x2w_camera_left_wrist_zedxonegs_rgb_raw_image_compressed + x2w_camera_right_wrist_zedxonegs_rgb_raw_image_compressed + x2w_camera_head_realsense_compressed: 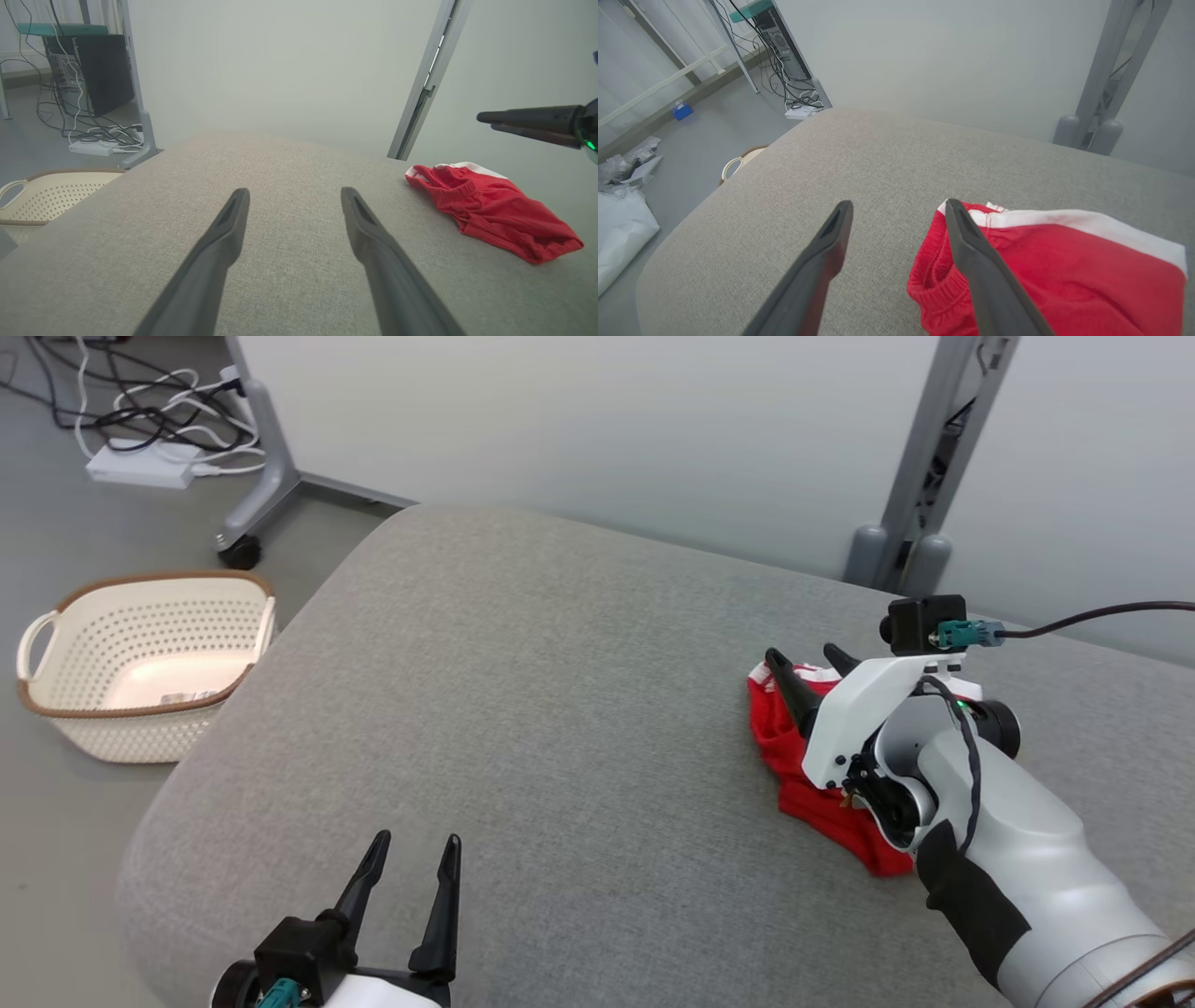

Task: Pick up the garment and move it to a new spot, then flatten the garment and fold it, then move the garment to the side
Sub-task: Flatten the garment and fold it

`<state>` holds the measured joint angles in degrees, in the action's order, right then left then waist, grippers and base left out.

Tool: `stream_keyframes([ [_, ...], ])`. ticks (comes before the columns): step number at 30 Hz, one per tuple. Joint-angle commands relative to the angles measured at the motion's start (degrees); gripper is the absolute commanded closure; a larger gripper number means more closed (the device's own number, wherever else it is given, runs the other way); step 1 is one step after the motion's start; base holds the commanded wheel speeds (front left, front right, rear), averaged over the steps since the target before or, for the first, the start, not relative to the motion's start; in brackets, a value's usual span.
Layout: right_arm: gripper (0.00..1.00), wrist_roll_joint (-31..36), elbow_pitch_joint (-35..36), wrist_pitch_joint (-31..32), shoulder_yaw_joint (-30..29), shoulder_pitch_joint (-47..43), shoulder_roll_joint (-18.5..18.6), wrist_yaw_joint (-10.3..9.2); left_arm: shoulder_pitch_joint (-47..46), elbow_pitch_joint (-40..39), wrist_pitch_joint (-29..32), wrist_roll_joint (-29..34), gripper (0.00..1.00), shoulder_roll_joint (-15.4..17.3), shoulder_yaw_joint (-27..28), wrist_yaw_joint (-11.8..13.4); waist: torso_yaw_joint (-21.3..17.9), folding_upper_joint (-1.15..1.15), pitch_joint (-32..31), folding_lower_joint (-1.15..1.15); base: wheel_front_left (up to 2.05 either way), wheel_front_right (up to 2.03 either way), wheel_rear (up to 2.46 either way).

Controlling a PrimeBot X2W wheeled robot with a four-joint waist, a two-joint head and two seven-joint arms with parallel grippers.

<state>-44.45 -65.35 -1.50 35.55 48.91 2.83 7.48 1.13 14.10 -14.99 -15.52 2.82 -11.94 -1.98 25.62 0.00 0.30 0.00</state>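
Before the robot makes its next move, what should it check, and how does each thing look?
1. Right gripper open, holding nothing: ok.
2. Right gripper lifted clear of the shorts: ok, the left wrist view shows a gap.
3. Left gripper open and empty: ok.
4. Shorts lying fully on the cushion: ok.
5. Shorts folded neatly: cannot tell.

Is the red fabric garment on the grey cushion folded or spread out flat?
Folded: the red fabric garment lies as a small doubled bundle, layers stacked, waistband bunched.
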Motion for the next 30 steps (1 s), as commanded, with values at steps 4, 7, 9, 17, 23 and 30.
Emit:
stream_keyframes([
  [4,0.0,3.77,1.1,-5.58,1.77,0.96,1.85,0.02,0.48,-1.52,-0.18,0.38,0.0,0.2,0.94,-0.32,-3.49,0.0,-1.6,0.0,0.0,0.0,0.0],
  [7,0.0,6.49,1.8,-10.16,2.6,0.6,3.57,0.02,0.18,-2.83,-0.18,-0.3,0.0,0.2,1.53,0.07,-5.58,0.0,-1.93,0.0,0.0,0.0,0.0],
  [9,0.0,9.11,3.2,-12.91,2.12,-0.46,5.67,0.03,-0.33,-4.19,-0.18,-0.65,0.0,0.19,2.23,0.39,-7.71,0.0,-2.03,0.0,0.0,0.0,0.0],
  [17,0.0,19.91,18.97,-13.68,-11.78,-11.02,10.68,0.03,-0.96,-7.16,-0.18,-1.48,0.0,0.18,4.26,1.22,-12.75,0.0,-1.73,0.0,0.0,0.0,0.0],
  [23,0.0,29.73,33.51,-13.66,-25.86,-26.04,6.62,0.03,-0.44,-7.67,-0.17,-1.6,0.0,0.19,5.52,1.37,-15.62,0.0,-1.89,0.0,0.0,0.0,0.0],
  [30,0.0,36.24,41.92,-13.66,-32.29,-36.65,1.86,0.03,0.76,-7.65,-0.18,-1.5,0.0,0.21,5.96,1.23,-17.98,0.0,-1.8,0.0,0.0,0.0,0.0],
])
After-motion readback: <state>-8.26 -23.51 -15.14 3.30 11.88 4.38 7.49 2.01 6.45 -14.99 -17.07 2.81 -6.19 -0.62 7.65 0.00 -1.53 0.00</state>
